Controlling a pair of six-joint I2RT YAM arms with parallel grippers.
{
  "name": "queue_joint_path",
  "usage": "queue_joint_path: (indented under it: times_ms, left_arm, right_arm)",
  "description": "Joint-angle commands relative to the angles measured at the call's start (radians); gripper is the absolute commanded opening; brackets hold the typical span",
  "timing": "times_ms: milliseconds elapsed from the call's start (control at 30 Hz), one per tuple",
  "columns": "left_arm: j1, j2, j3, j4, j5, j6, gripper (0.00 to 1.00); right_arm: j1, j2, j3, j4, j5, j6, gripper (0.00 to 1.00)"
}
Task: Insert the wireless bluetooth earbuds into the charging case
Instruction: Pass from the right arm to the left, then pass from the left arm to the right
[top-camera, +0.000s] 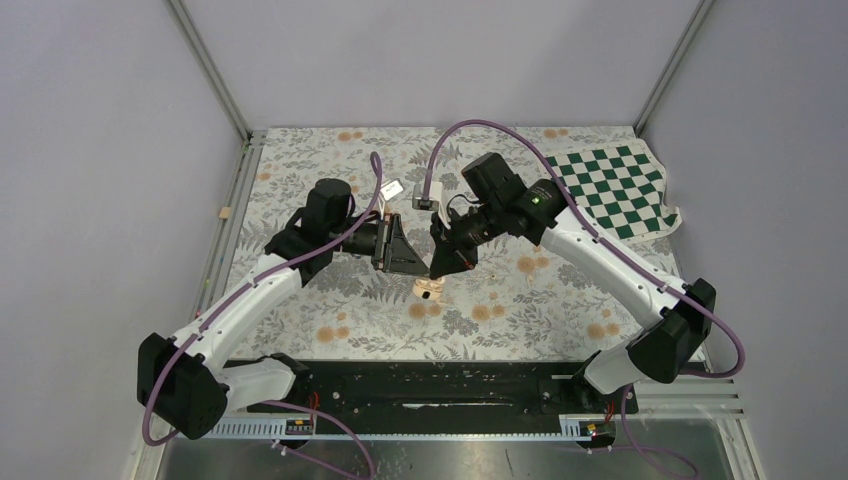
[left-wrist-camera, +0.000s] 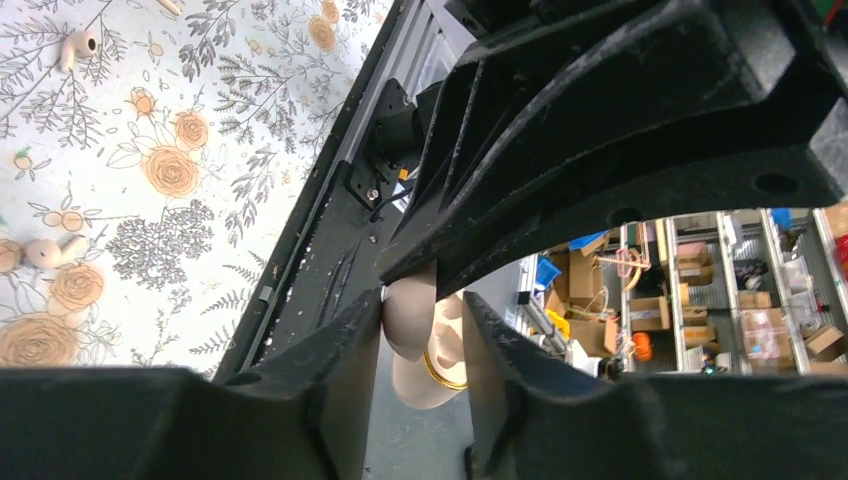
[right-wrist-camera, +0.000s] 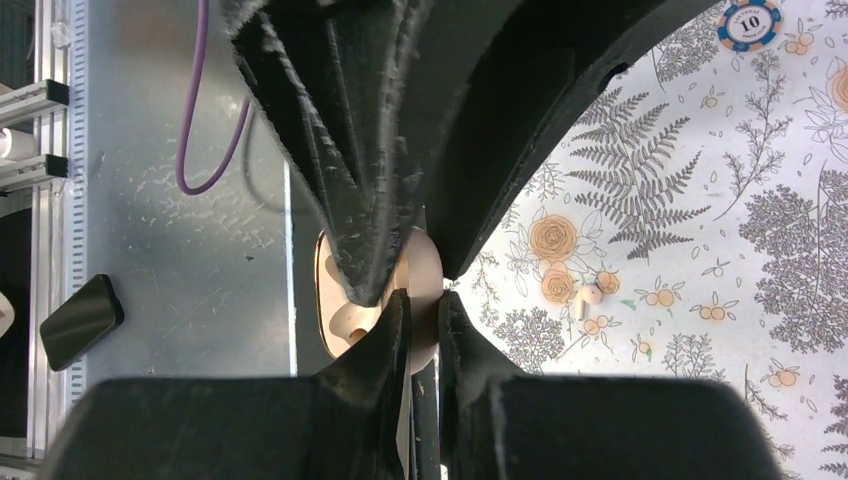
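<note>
Your charging case (top-camera: 428, 289) sits at the middle of the floral cloth (top-camera: 520, 330), right where the 2 arms meet. From above you cannot tell whether it rests on the cloth or hangs just over it.

Your right gripper (right-wrist-camera: 422, 310) comes down on it from the far side. Its fingers are drawn almost together, and in the right wrist view they are clamped on a thin edge of the case (right-wrist-camera: 425, 275).

Your left gripper (left-wrist-camera: 422, 305) reaches in from the other side, and its 2 fingers flank the case (left-wrist-camera: 420, 335). The left finger lies against the shell, and the case nearly fills the gap. You cannot tell whether this pincer is pinching the case or only standing beside it. In that view the case shows 2 rounded halves with a gold-coloured band between them.

The wireless bluetooth earbuds lie loose on the cloth, apart from the case. The left wrist view shows 1 (left-wrist-camera: 75, 45) near its top corner and 1 (left-wrist-camera: 45, 252) at its left edge. The right wrist view shows 1 (right-wrist-camera: 588, 297) beside an orange flower.

Further out, a blue poker chip (right-wrist-camera: 750, 22) marked 10 lies on the cloth, and a green checkered cloth (top-camera: 615, 190) covers the far right corner
</note>
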Motion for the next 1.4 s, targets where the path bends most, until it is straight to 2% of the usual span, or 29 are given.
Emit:
queue_joint_path:
  times_ms: [0,233,333,367,433,467,733,800,833,933,1000,1100,1167,1200,1267,1333,1367]
  left_arm:
    - [-0.005,0.002,0.038,0.07,0.006,-0.008,0.29]
    - [-0.005,0.003,0.028,0.099,0.009,-0.031,0.03]
    - [-0.005,0.001,0.025,0.103,0.007,-0.034,0.0]
    - [-0.005,0.0,0.024,0.105,0.006,-0.034,0.0]
    - [-0.005,-0.005,0.024,0.106,0.006,-0.035,0.0]
    - [-0.004,-0.007,0.023,0.105,0.006,-0.034,0.0]
    - [0.003,-0.017,0.046,0.013,-0.032,0.033,0.0]
    - [0.01,-0.022,0.049,0.006,-0.044,0.041,0.0]
    - [0.013,-0.024,0.051,0.002,-0.054,0.047,0.0]
    - [0.021,-0.041,0.054,0.0,-0.109,0.06,0.0]
    - [0.021,-0.063,0.05,0.012,-0.184,0.057,0.0]
    - [0.021,-0.129,0.004,0.095,-0.364,0.017,0.0]
    - [0.021,-0.198,-0.066,0.202,-0.529,-0.043,0.0]
    - [0.021,-0.237,-0.115,0.286,-0.6,-0.083,0.0]
    - [0.02,-0.305,-0.207,0.421,-0.748,-0.128,0.0]
    - [0.019,-0.337,-0.258,0.486,-0.86,-0.159,0.0]
    - [0.018,-0.344,-0.275,0.507,-0.9,-0.171,0.0]
  right_arm:
    - [0.005,0.002,0.043,-0.018,-0.026,-0.008,0.0]
    - [0.004,0.003,0.041,-0.022,-0.03,-0.01,0.0]
    - [0.005,0.003,0.04,-0.023,-0.022,-0.003,0.0]
    - [0.005,0.003,0.041,-0.022,-0.012,0.005,0.1]
    - [0.003,0.002,0.042,-0.006,0.036,0.044,0.36]
    - [0.003,-0.004,0.041,0.008,0.068,0.064,0.44]
    - [-0.004,-0.129,-0.001,0.155,0.376,0.193,0.83]
    - [-0.011,-0.193,-0.043,0.234,0.419,0.235,0.97]
    - [-0.015,-0.229,-0.071,0.281,0.465,0.265,0.99]
    - [-0.027,-0.341,-0.158,0.402,0.638,0.419,1.0]
    - [-0.052,-0.389,-0.178,0.404,0.759,0.636,0.99]
    - [-0.116,-0.414,-0.178,0.36,0.729,0.86,1.0]
    - [-0.118,-0.458,-0.257,0.403,0.77,1.042,1.0]
    - [-0.119,-0.5,-0.34,0.475,0.774,1.143,1.0]
    - [-0.119,-0.593,-0.56,0.738,0.747,1.364,0.95]
    - [-0.118,-0.608,-0.758,1.097,0.713,1.545,0.91]
    - [-0.116,-0.587,-0.798,1.177,0.701,1.6,0.91]
